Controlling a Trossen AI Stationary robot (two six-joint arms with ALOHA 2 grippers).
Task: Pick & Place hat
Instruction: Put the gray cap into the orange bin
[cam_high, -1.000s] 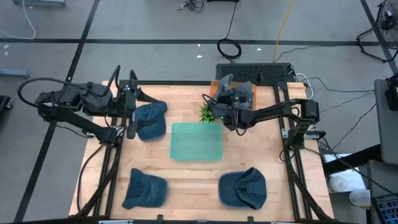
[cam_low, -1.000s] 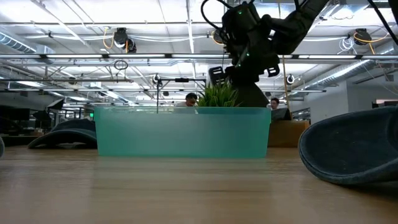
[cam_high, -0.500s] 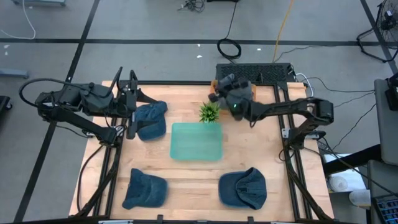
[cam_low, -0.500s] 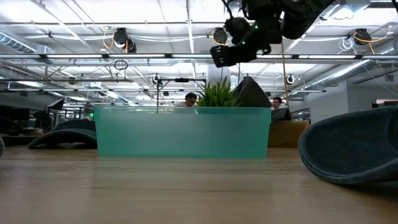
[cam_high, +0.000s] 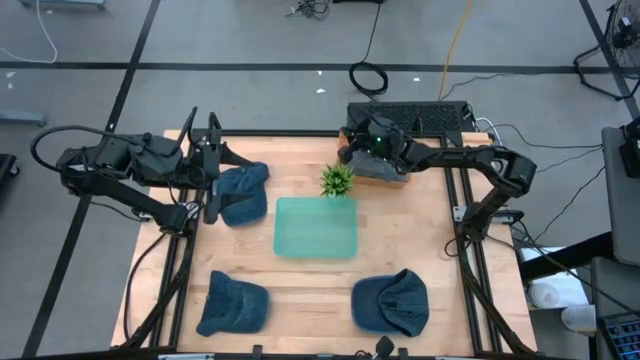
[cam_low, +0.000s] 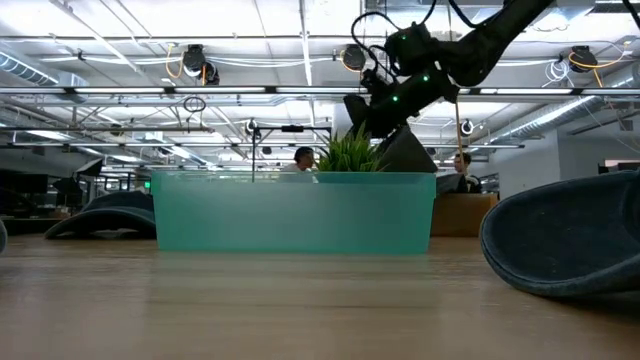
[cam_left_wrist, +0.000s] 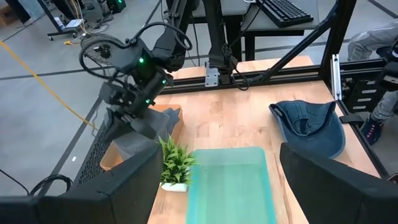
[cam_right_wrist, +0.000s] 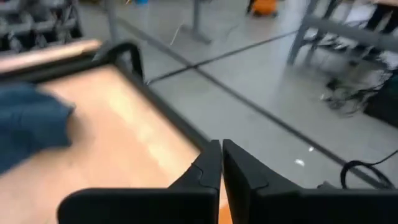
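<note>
Right claw (cam_high: 350, 140) swung to far worktop (cam_high: 300, 300) edge, shut and empty, over soft grey fabric hat (cam_high: 385, 160), best pinched at crown; left claw (cam_high: 213, 170) gapes, empty.

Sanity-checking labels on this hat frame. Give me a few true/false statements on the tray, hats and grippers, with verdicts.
1. The green tray holds a hat. False: no hat shows inside it.
2. The right gripper is shut, at the table's far edge by the grey hat. True.
3. The small plant stands just outside the tray's far edge. True.
4. The left gripper is clamped on a blue hat. False: its fingers stand open with nothing between them, beside the hat at the far left.
5. Only one hat lies at the near side of the table. False: two do, the near left hat and the near right hat.
</note>
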